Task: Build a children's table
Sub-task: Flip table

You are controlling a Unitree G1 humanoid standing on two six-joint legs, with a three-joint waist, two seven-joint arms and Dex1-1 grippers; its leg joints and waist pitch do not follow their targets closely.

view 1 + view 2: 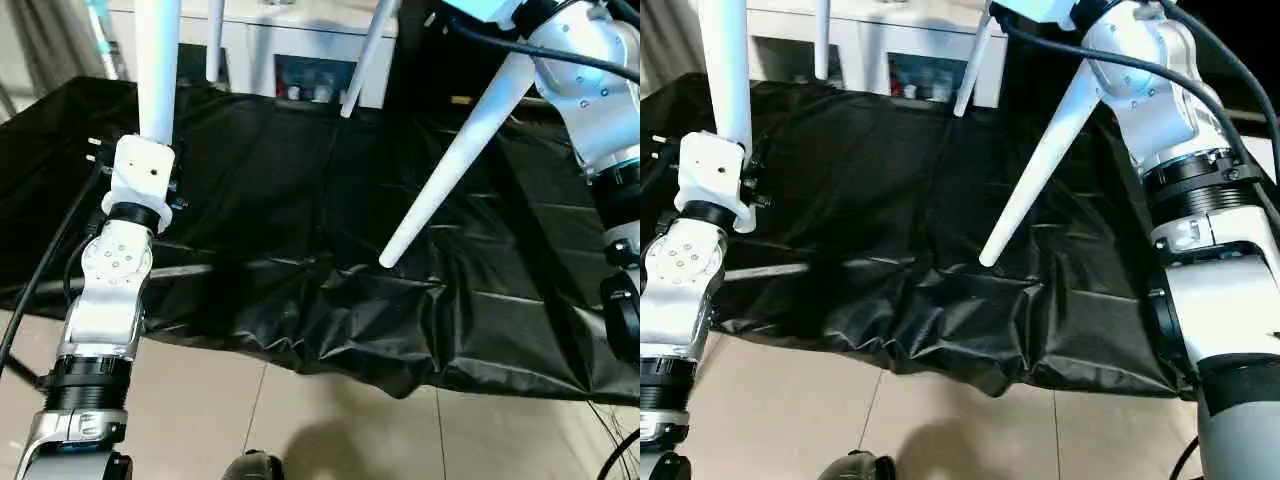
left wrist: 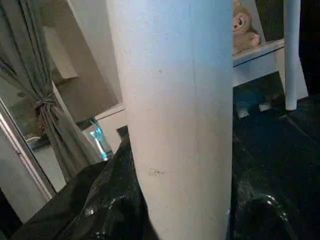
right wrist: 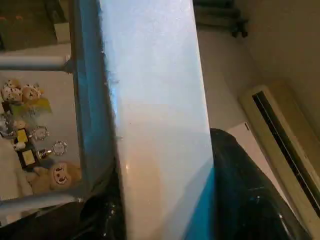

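Lifting the table seems to be the step: I am holding one leg (image 1: 157, 60) in the left gripper (image 1: 142, 168), clamped on it, and I am gripping the tabletop (image 3: 155, 125) with the right gripper; I cannot tell how its jaws stand. Three more legs, already fitted, are hanging above the black sheet (image 1: 300, 230). Next I am to set the table's legs down on the sheet and let go.
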